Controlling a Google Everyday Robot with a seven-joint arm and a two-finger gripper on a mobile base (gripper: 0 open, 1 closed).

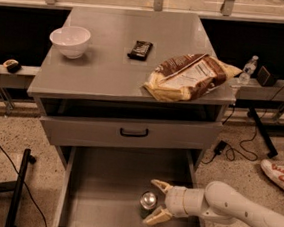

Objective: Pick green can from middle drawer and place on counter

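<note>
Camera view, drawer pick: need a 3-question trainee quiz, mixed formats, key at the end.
1. True or false: the green can stands on the counter.
2. The gripper is: A) over the counter; B) in the middle drawer, open, one finger either side of the can; C) shut on the can.
3. What sits near the counter's back left corner?
Key: 1 false; 2 B; 3 the white bowl.

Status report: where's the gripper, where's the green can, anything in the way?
Gripper open in middle drawer, fingers flanking green can. Can upright, not yet gripped. Counter holds white bowl, snack bag, dark bar.
</note>
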